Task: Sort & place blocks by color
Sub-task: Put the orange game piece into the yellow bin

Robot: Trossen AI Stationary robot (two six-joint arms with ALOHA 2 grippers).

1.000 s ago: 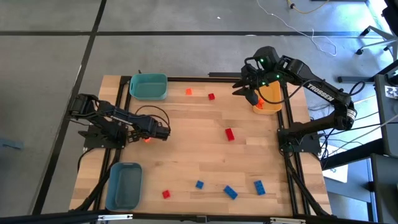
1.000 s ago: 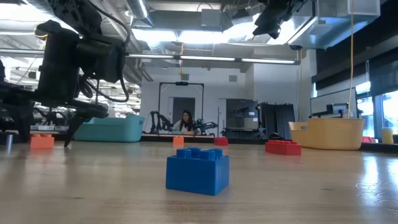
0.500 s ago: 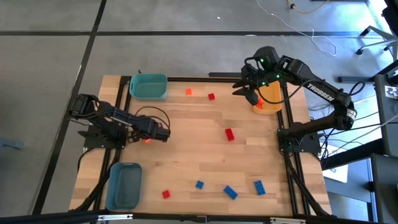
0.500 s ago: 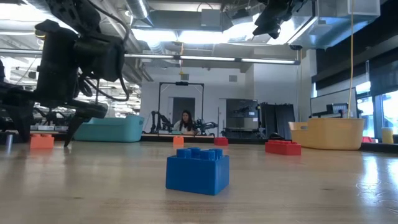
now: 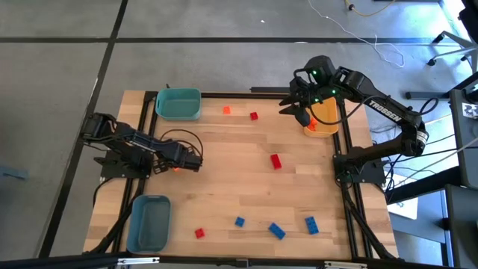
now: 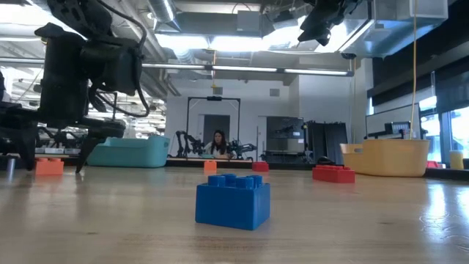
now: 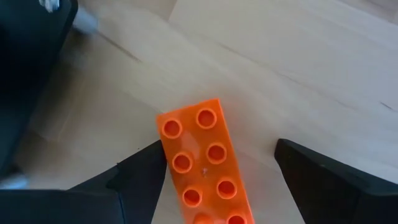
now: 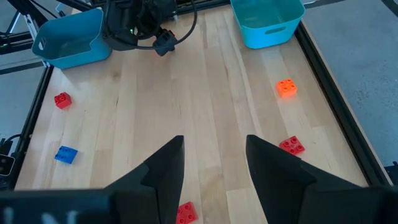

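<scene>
- Orange plastic, studded in two rows: the long orange block [image 7: 205,165] lies flat on the wooden table [image 5: 224,187] at its left side, and my left gripper [image 5: 196,161] hangs low over it, fingers [image 7: 140,180] spread wide to either side with nothing clasped. I judge that straddle to be the set-up for a pick.
- Behind and in front of that arm stand the teal bin [image 5: 178,104] at the far left corner and the grey-blue bin [image 5: 149,222] at the near left corner, both smooth-walled, rounded tubs.
- Across the pale planked middle lie the rest of the blocks, well apart: a small orange block [image 5: 227,110] and a red block [image 5: 254,116] near the far edge, a red brick [image 5: 275,161] mid-table, and along the near edge a small red block [image 5: 199,233] and three blue blocks [image 5: 277,231].
- At the right, my right gripper [image 5: 302,112] waits high at the rim of the yellow-orange bin [image 5: 326,113], fingers [image 8: 163,168] parted and holding nothing; an orange piece [image 5: 311,128] shows in that bin, which suggests oranges belong there.
</scene>
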